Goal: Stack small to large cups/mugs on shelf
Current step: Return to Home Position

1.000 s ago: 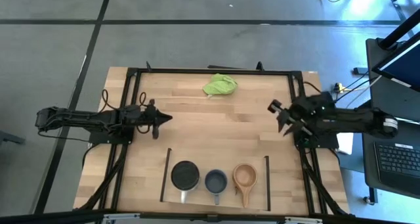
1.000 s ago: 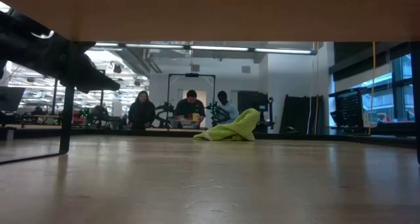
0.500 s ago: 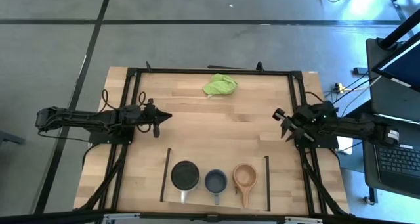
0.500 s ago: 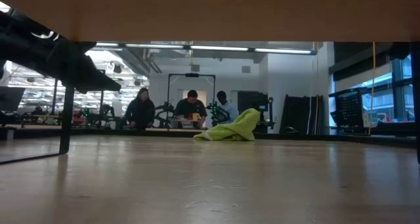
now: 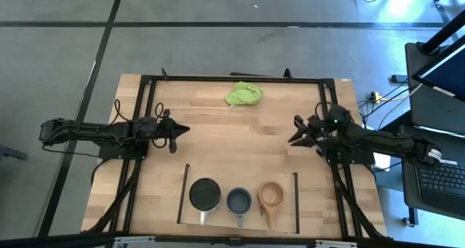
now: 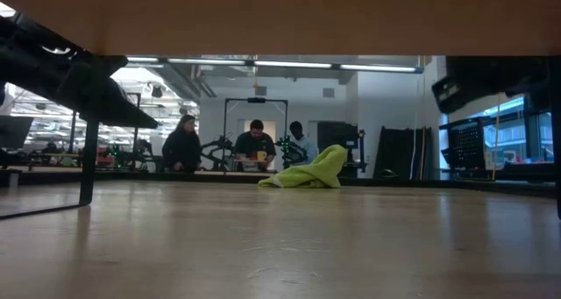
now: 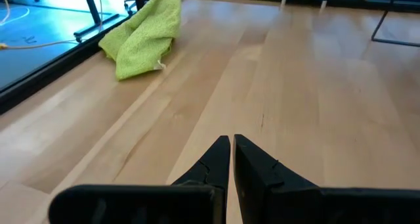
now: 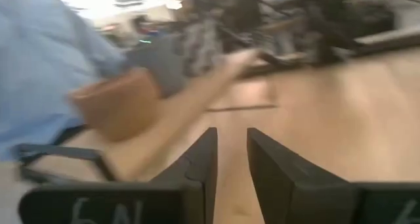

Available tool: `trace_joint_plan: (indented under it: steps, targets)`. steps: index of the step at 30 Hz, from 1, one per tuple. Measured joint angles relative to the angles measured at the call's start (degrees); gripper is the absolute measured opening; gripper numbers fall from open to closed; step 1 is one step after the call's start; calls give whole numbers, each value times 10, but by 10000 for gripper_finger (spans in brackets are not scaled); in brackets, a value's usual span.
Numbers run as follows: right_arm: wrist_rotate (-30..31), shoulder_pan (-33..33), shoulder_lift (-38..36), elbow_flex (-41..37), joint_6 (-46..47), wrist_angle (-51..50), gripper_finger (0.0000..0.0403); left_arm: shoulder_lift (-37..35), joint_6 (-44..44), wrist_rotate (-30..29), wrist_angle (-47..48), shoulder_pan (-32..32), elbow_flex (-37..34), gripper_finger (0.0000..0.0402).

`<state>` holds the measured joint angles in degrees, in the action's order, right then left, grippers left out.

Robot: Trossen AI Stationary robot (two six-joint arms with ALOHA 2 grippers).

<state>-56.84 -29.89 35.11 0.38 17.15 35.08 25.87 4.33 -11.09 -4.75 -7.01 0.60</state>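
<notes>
Mugs stood in a row on the shelf (image 5: 240, 174) at the near edge of the counter (image 5: 218, 150), between the thin black bars on its short sides. The white mug (image 5: 205, 194) with its dark inside was toward the left arm's side, the blue-grey mug (image 5: 239, 201) sat in the middle, and the small tan wooden cup (image 5: 271, 196) was toward the right arm's side. They were side by side and close together, not nested, with the handles turned toward the near edge. That arrangement looked like the point of the job, and it seemed complete.

Neither arm held anything, which suited a return to rest. The left claw (image 5: 183, 129) lay low over the counter's left half, well apart from the shelf, its fingers drawn together with only a slit between them. The right claw (image 5: 296, 132) hung over the right side, also clear of the shelf, its fingers parted on empty air and aimed roughly toward the cups; its wrist view caught the tan cup and blue-grey mug in a blur. A lime-green cloth (image 5: 243, 94) sat crumpled at the far edge, out of the way.

No brand or label showed on the mugs. White handwritten marks on the right claw's base could not be read with any confidence
</notes>
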Motion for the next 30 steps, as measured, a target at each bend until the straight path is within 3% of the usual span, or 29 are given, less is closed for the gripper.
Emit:
trace_joint_plan:
  steps: [7, 12, 17, 30]
  targets:
    - [100, 0, 0, 0, -28, -163, 84, 0, -33, 0, 3, 0, 0, 14]
    - [230, 0, 0, 0, -38, -296, 84, 0, -55, 0, 6, 0, 0, 14]
    - [333, 0, 5, 0, -9, -305, 84, 0, -50, 0, 7, 0, 0, 14]
    - [353, 0, 4, 0, -10, -303, 84, 0, -50, 0, 7, 0, 0, 14]
